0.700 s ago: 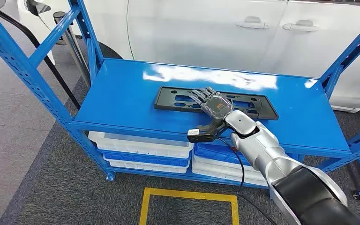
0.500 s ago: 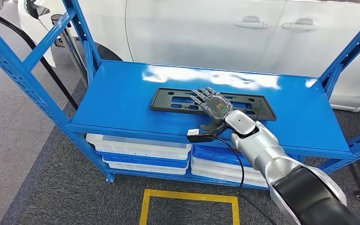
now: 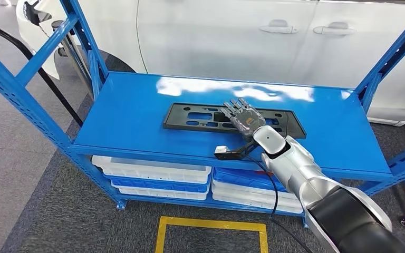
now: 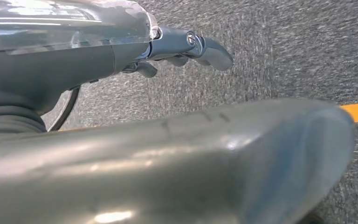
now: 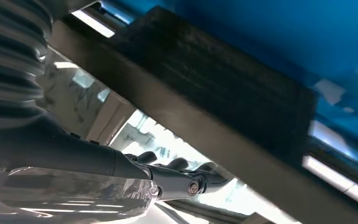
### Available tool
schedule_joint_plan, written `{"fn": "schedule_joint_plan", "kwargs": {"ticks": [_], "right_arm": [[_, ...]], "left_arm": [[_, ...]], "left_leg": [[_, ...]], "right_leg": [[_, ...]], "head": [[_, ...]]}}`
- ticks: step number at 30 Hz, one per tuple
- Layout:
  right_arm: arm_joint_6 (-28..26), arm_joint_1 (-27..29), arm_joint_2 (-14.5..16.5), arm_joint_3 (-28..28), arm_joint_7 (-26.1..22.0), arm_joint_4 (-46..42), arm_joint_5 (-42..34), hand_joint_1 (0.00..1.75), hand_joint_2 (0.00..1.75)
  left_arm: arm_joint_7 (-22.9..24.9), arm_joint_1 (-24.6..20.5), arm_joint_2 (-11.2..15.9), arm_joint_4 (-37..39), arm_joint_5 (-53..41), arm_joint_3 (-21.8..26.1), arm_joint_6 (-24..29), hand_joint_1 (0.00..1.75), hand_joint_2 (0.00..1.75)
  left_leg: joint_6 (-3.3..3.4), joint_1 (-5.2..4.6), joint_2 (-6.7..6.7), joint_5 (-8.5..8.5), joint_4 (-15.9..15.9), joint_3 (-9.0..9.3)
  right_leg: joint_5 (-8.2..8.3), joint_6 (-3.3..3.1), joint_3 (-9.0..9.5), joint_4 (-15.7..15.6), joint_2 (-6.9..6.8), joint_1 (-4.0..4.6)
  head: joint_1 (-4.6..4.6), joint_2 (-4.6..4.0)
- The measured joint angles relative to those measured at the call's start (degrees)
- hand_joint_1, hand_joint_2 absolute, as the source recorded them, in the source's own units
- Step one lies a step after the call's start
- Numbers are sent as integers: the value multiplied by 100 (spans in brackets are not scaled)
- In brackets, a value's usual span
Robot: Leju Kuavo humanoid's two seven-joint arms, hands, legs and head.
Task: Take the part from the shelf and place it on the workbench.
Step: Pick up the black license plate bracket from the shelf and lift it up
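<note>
Nearest the camera, the right hand lies flat on the black part, fingers extended and spread, not visibly gripping it. The part lies flat at mid-shelf on the blue shelf. Beyond stands a white car. Left hand: grip state indeterminate.

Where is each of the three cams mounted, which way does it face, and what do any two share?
Head view: high on the body, facing forward and down at the blue metal shelf; the silver right arm reaches in, the right hand over the flat black plastic part.
Left wrist view: behind the left hand, looking down at grey carpet.
Right wrist view: behind the right hand, close against the part's dark edge.
Shared: head and right wrist views both show the right hand, part and shelf.
</note>
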Motion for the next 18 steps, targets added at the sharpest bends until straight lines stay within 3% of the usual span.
{"fn": "schedule_joint_plan", "kwargs": {"ticks": [1, 2, 3, 5, 7, 8, 9, 10, 11, 12, 14, 15, 18], "right_arm": [[28, -13, 0, 36, 29, 13, 40, 138, 175], [58, -25, 0, 69, 47, 25, 74, 162, 175], [81, -36, -2, 95, 53, 35, 94, 171, 175], [114, -62, -4, 131, 51, 53, 119, 175, 175], [121, -70, -19, 166, 44, 79, 128, 175, 175], [121, -64, -32, 185, 39, 94, 129, 175, 175], [120, -58, -46, 201, 33, 109, 129, 175, 175], [120, -56, -56, 210, 28, 118, 128, 175, 175], [121, -62, -62, 216, 24, 122, 126, 175, 175], [126, -75, -66, 219, 23, 124, 124, 175, 175], [147, -110, -76, 223, 12, 124, 120, 175, 175], [167, -124, -81, 225, -3, 124, 118, 175, 175], [219, -146, -90, 233, -80, 114, 102, 175, 175]], "left_arm": [[1, 1, -1, 0, 4, 0, 1, 0, 0], [0, 5, -2, 0, 6, -1, 1, 0, 0], [-1, 7, -2, 0, 4, -1, 1, 0, 0], [-7, -1, -4, 0, -8, -6, -3, 0, 0], [-15, -13, -4, 0, -29, -20, -21, 0, 0], [-31, -14, -4, 0, -37, -27, -39, 0, 0], [-53, -12, -3, 0, -42, -35, -62, 0, 0], [-82, -12, -3, 0, -43, -41, -86, 0, 0], [-109, -13, -5, 1, -44, -48, -106, 0, 0], [-128, -16, -7, 1, -44, -56, -119, 0, 0], [-150, -25, -12, 2, -44, -74, -129, 0, 0], [-154, -30, -12, 2, -43, -81, -130, 0, 0], [-159, -41, -11, 1, -43, -92, -130, 0, 0]], "left_leg": [[23, -12, -4, -18, -25, 12], [56, -6, -4, -7, -33, 13], [87, 0, -3, 4, -54, 24], [147, 22, 3, 25, -94, 47], [176, 25, 5, 22, -97, 49], [182, 24, 3, 18, -94, 50], [182, 24, 0, 12, -91, 52], [177, 24, -3, 4, -85, 59], [169, 24, -5, -10, -78, 70], [155, 24, -7, -26, -69, 84], [113, 6, -9, -62, -45, 92], [88, -1, -9, -72, -41, 91], [1, -4, -6, -95, -51, 105]], "right_leg": [[0, 29, -9, 3, 4, 6], [-3, 61, -12, 2, 5, 0], [-25, 95, -17, 24, 4, -9], [-222, 162, -151, 330, 0, -29], [-569, 214, -509, 1063, -5, -55], [-686, 233, -698, 1421, -6, -67], [-704, 245, -821, 1620, -7, -76], [-610, 248, -838, 1598, -8, -82], [-417, 241, -736, 1341, -11, -85], [-184, 225, -552, 928, -14, -86], [88, 176, -226, 223, -16, -58], [119, 149, -154, 59, -14, -41], [106, 57, -125, -7, -12, -39]], "head": [[0, 0], [0, 0], [1, 0], [1, 0], [0, 0], [0, 0], [0, 0], [0, 0], [0, 0], [1, 0], [1, 0], [1, 0], [0, 0]]}}
